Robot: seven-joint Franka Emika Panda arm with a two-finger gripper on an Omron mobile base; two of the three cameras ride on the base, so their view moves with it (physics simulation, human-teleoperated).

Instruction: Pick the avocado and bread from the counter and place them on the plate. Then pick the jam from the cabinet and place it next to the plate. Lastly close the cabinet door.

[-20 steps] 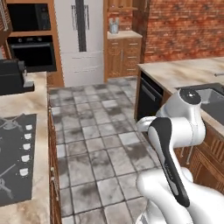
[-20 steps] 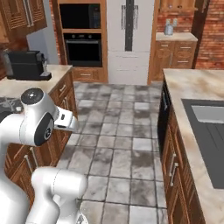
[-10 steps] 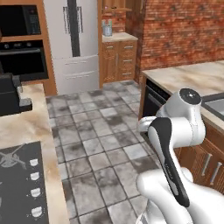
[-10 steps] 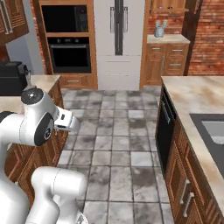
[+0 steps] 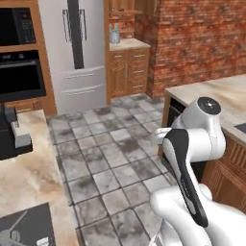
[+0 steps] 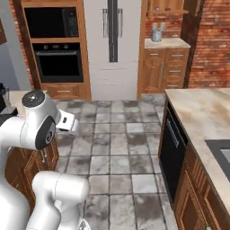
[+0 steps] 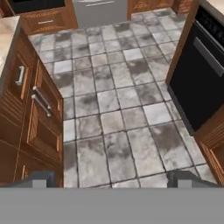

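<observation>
Beige stone counter runs on both sides of the aisle: one stretch on the left [image 5: 29,168] and one on the right [image 6: 197,112], with a corner of it in the hand view [image 7: 6,30]. The avocado, bread, plate, jam and the cabinet with its door are out of view. My gripper [image 7: 111,181] hangs over the tiled floor, its fingertips [image 7: 40,178] wide apart, open and with nothing between them. The arm is folded up close over the base.
A grey fridge [image 5: 77,53] and a black wall oven [image 5: 19,72] stand ahead. A dark coffee machine [image 5: 9,137] and a cooktop [image 5: 24,228] sit on the left counter. A black dishwasher [image 6: 173,143] and a sink [image 6: 222,155] are on the right. Tiled floor [image 7: 113,109] lies between.
The base has driven forward and turned, so the whole scene shifted: fridge and oven are nearer, the cooktop has slid toward the lower left. The arm holds the same pose.
</observation>
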